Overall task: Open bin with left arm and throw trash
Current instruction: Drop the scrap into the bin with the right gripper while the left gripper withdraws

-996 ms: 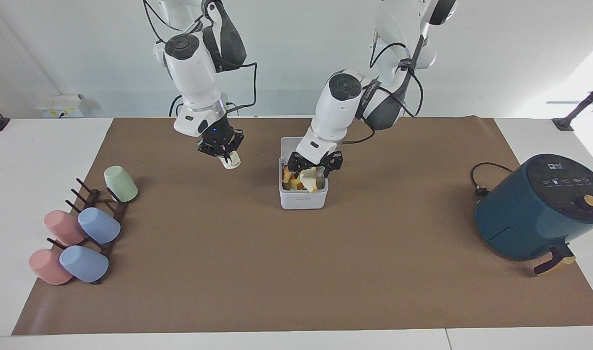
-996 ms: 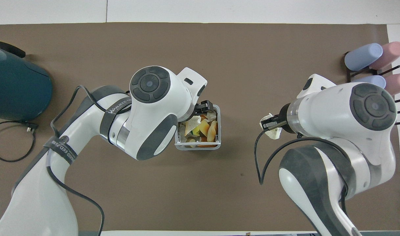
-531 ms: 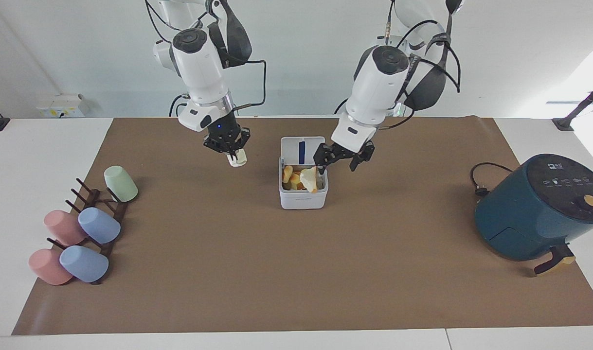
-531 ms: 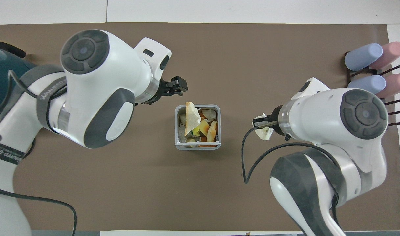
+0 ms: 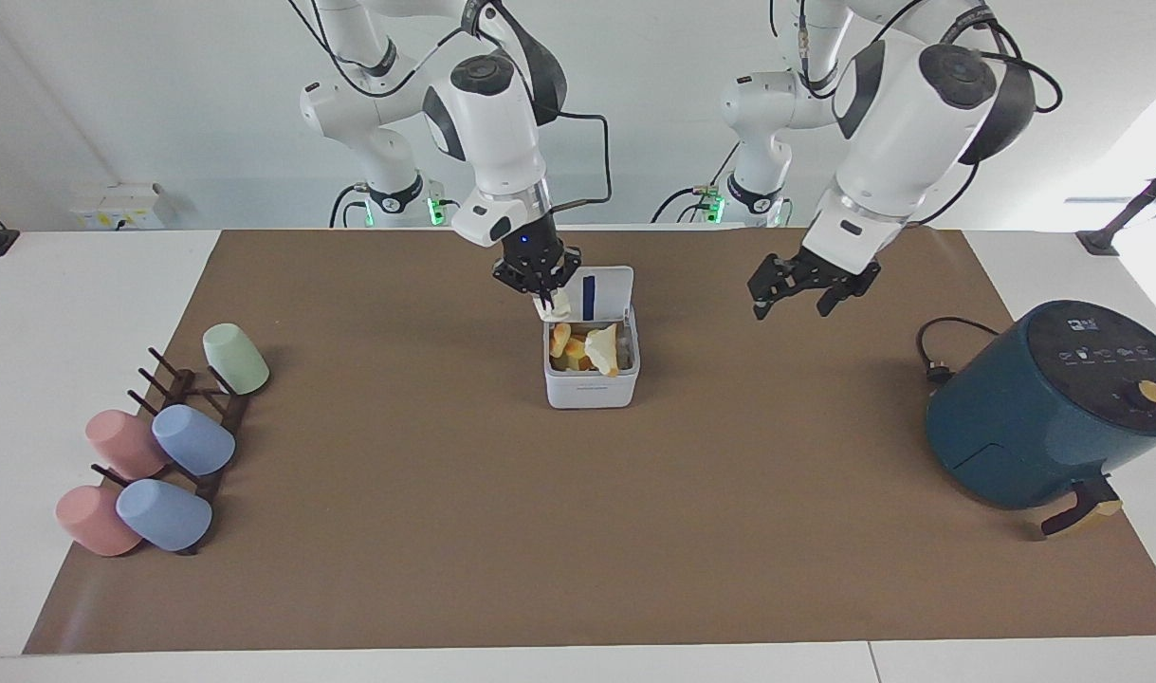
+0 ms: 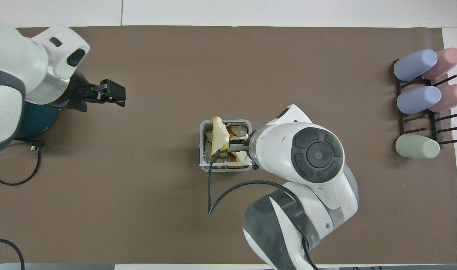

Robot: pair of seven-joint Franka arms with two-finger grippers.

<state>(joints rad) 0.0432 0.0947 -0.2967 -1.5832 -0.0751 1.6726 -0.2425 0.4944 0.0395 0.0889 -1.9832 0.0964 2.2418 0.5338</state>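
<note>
The white-grey bin [image 5: 592,387] stands mid-table with its lid [image 5: 608,289] standing open on the side nearer the robots. It holds yellow-orange peel scraps [image 5: 564,343] and a pale cream wedge [image 5: 603,348] that leans on the rim; the wedge also shows in the overhead view [image 6: 219,135]. My right gripper [image 5: 545,292] is shut on the crumpled white paper wad [image 5: 559,305] just over the bin's opening by the lid. In the overhead view it [image 6: 236,148] is over the bin [image 6: 202,154]. My left gripper [image 5: 805,292] is open and empty, raised over the mat between bin and air fryer.
A teal air fryer [image 5: 1042,408] with its cable [image 5: 936,356] stands at the left arm's end of the table. A dark rack with several pastel cups [image 5: 160,446] lies at the right arm's end.
My left gripper let the wedge go into the bin, then rose and swung away toward the air fryer. My right gripper carried the paper wad across to over the bin.
</note>
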